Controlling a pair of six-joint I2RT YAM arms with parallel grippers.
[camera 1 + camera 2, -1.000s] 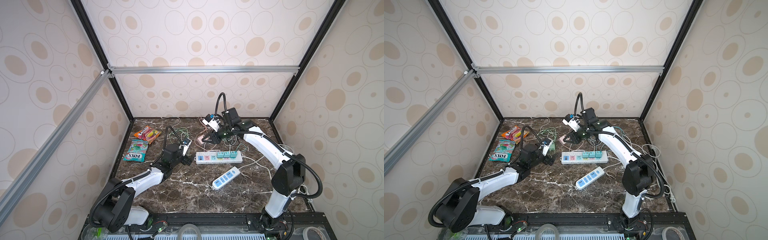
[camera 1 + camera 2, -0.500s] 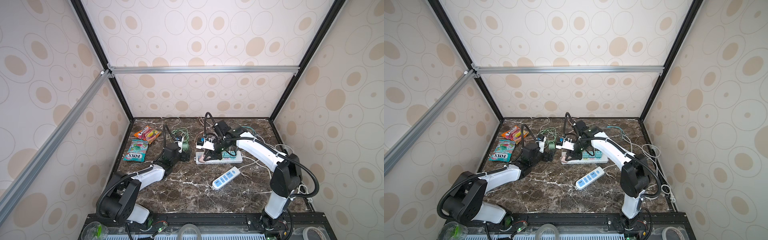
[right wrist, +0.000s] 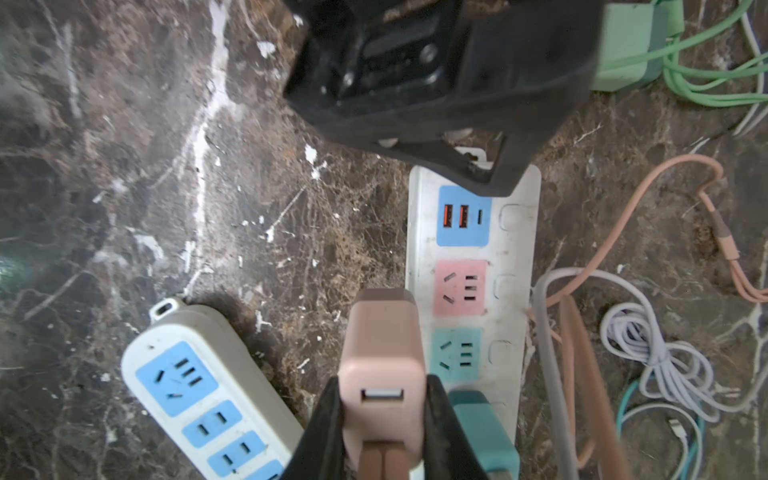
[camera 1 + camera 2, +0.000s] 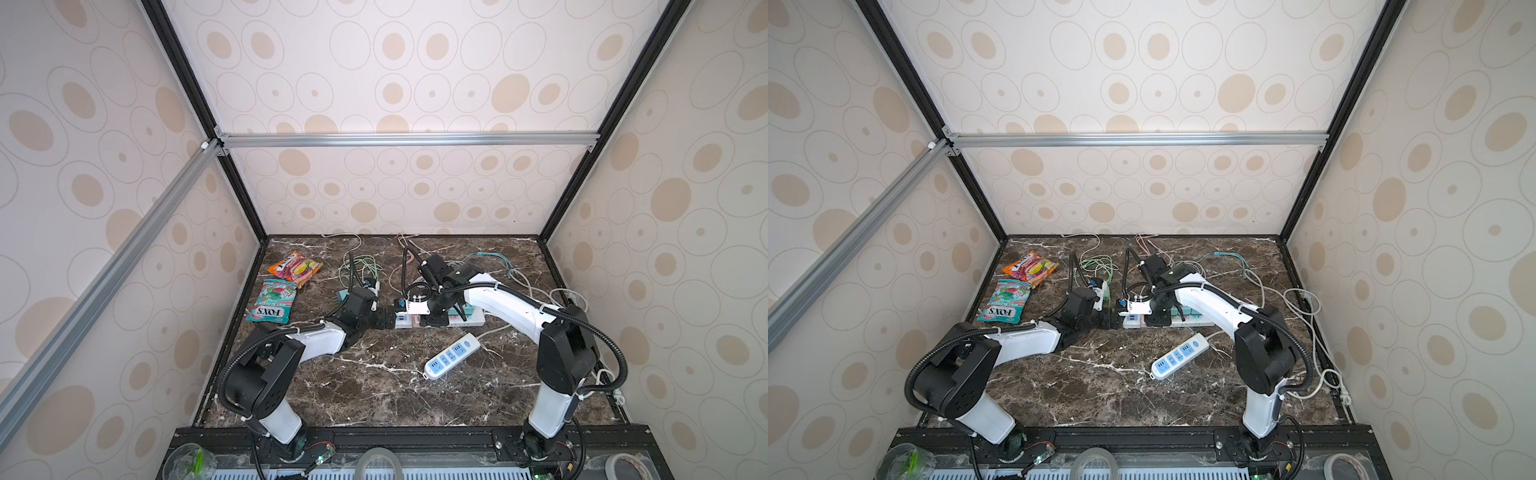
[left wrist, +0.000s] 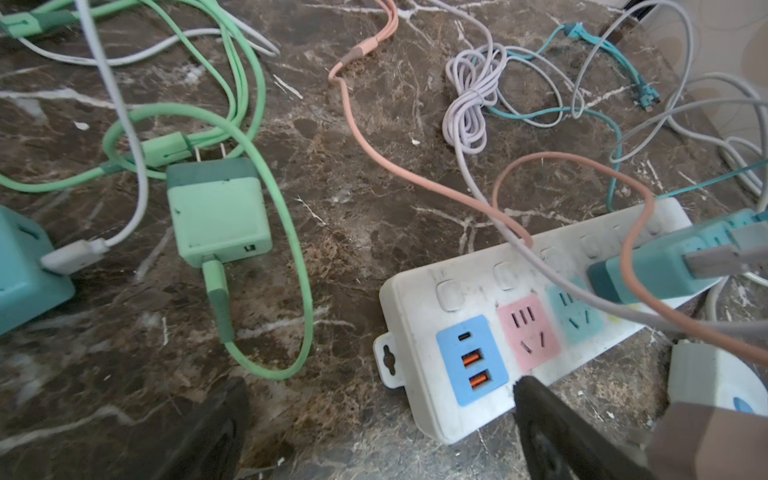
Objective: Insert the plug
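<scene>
My right gripper point(image 3: 382, 386) is shut on a pink plug point(image 3: 380, 361), a pink charger block with a USB port and a pink cable; its prongs are hidden. The plug hangs low over the long edge of the white power strip point(image 3: 513, 249), beside the strip's pink socket point(image 3: 459, 289) and teal socket point(image 3: 457, 353). A teal plug point(image 3: 478, 428) sits in the strip just past them. My left gripper point(image 5: 378, 386) stands open at the strip's point(image 5: 419, 316) USB end, one finger point(image 5: 540, 415) just above it. In both top views the two grippers meet at the strip point(image 4: 473, 319).
A second white strip with blue sockets point(image 4: 451, 357) lies on the marble just in front. A green charger point(image 5: 218, 216), a teal block point(image 5: 25, 266) and tangled cables point(image 5: 469, 104) lie behind. Two candy bags point(image 4: 272, 301) lie at the left.
My right arm has come down from the back with the pink plug to the power strip. My left gripper has come down to the strip's end and stays open.
</scene>
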